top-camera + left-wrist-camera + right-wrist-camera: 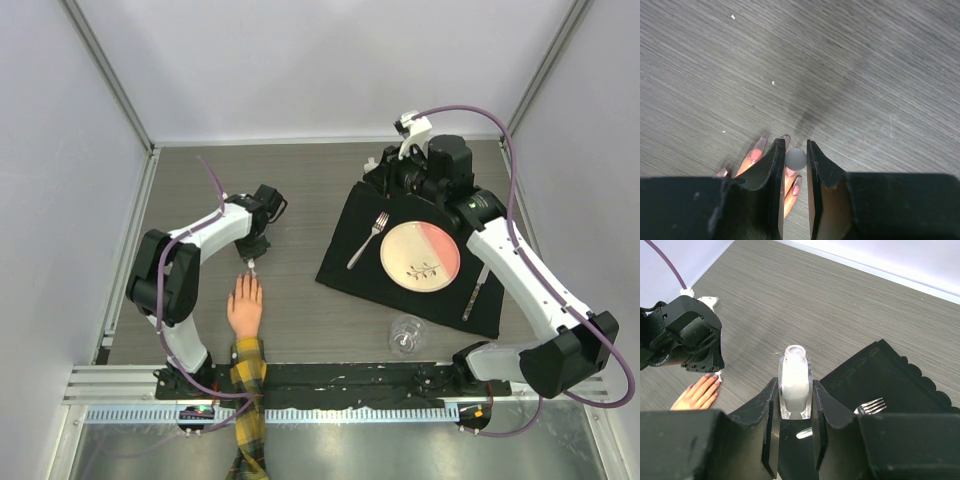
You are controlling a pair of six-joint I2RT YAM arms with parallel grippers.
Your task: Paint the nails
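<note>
The peach fake hand (244,306) lies palm down near the front edge, its yellow-and-black plaid sleeve (248,400) trailing off the table. My left gripper (253,258) hovers over its fingertips, shut on a small grey-topped polish brush (795,158). In the left wrist view the nails (756,154) show pinkish just under the left gripper (795,147); one nail (790,171) lies directly below the brush. My right gripper (795,381) is at the far right of the table, shut on an uncapped bottle of white polish (794,370) held upright.
A black placemat (350,260) on the right carries a pink-and-cream plate (420,252), a fork (367,240) and a knife (473,290). A clear glass (406,333) stands at its front edge. Pale walls enclose the table on three sides.
</note>
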